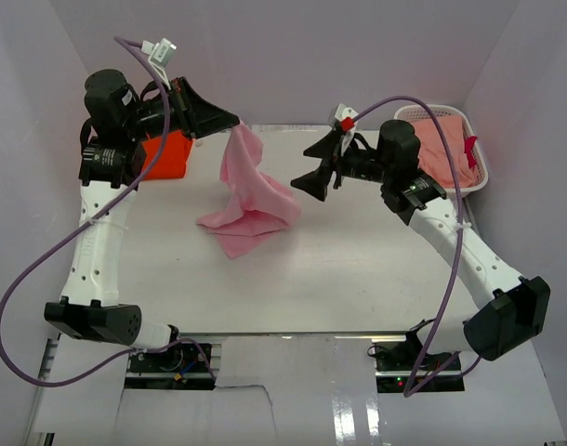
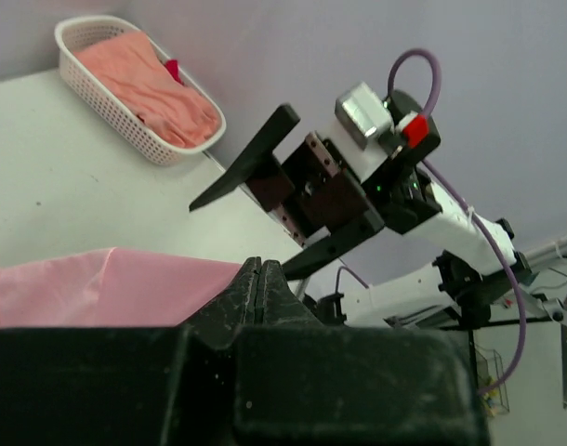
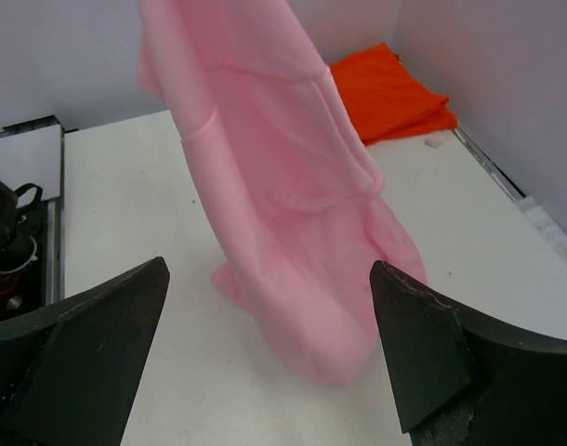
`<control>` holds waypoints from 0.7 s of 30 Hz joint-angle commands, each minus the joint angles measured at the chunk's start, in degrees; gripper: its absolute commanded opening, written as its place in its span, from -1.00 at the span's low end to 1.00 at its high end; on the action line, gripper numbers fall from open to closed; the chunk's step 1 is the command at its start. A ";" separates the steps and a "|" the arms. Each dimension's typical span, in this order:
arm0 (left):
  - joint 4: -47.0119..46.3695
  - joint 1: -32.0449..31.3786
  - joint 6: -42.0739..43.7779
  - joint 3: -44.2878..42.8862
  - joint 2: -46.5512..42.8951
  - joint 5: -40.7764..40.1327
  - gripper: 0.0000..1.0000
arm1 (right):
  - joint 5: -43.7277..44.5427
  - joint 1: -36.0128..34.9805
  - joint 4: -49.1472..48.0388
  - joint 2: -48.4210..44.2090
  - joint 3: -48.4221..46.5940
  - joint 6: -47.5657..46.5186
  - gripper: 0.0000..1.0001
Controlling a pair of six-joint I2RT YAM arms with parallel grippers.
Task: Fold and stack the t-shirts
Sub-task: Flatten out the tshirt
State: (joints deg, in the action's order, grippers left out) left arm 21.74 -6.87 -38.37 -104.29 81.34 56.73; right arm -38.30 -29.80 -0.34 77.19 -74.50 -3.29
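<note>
The light pink t-shirt (image 1: pixel 249 190) hangs in a twisted column from my left gripper (image 1: pixel 233 124), with its lower part bunched on the white table (image 1: pixel 358 269). In the left wrist view that gripper (image 2: pixel 255 267) has its jaws pressed together, with pink cloth (image 2: pixel 98 286) beside them. My right gripper (image 1: pixel 302 168) hovers just right of the hanging shirt, wide open and holding nothing. Its wrist view shows the shirt (image 3: pixel 265 177) a little beyond the spread fingers (image 3: pixel 269 265). The orange t-shirt (image 1: pixel 164 153) lies folded at the back left, also in the right wrist view (image 3: pixel 388 91).
A white lattice basket (image 1: pixel 474 177) holding salmon-coloured cloth stands at the back right corner, also in the left wrist view (image 2: pixel 93 104). Pale walls close in the table on three sides. Both arm bases sit at the near edge.
</note>
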 commanded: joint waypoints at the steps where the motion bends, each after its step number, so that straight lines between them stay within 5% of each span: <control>1: 6.39 0.19 4.08 -2.15 -1.18 7.95 -1.00 | -17.66 3.60 -3.00 0.68 -3.90 -2.51 0.90; 7: 10.26 0.28 5.94 0.57 -2.41 12.33 -1.00 | -32.68 7.30 -3.00 1.47 -3.28 -4.09 0.89; 11: 4.56 0.28 2.35 6.11 -4.61 16.04 -1.00 | -41.48 8.44 -4.05 5.51 -6.35 -1.82 0.81; 12: 3.76 0.28 1.81 7.60 -5.22 16.83 -1.00 | -44.81 8.44 -9.45 7.26 -7.49 0.63 0.79; 14: 0.09 0.28 -0.99 9.18 -5.75 18.94 -1.00 | -46.59 8.36 -26.45 8.06 -5.32 20.34 0.76; 15: -1.51 0.28 -2.14 9.98 -5.84 19.81 -1.00 | -46.86 8.36 -38.91 8.41 -1.22 30.09 0.75; 16: -2.65 0.28 -2.84 11.38 -5.84 20.43 -1.00 | -46.86 8.36 -64.96 9.98 -0.04 40.28 0.75; 17: -3.27 0.28 -3.11 11.74 -5.67 20.87 -1.00 | -47.04 8.36 -75.58 11.65 -0.21 58.48 0.75; 19: -3.54 0.11 -3.03 12.62 -5.23 21.23 -1.00 | -47.74 8.18 -99.70 18.41 -6.42 74.66 0.72; 20: -4.07 -0.33 -3.03 12.79 -5.14 21.32 -1.00 | -47.74 8.09 -107.16 21.22 -9.67 90.14 0.72; 21: -4.16 -0.51 -3.03 12.80 -4.97 21.49 -1.00 | -48.35 7.66 -107.93 25.69 -15.44 93.00 0.67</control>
State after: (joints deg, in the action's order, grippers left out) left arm 20.97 -6.94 -40.25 -91.74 77.67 75.16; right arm -83.37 -21.87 -57.36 96.14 -80.58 52.51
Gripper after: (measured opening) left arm 0.021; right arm 0.848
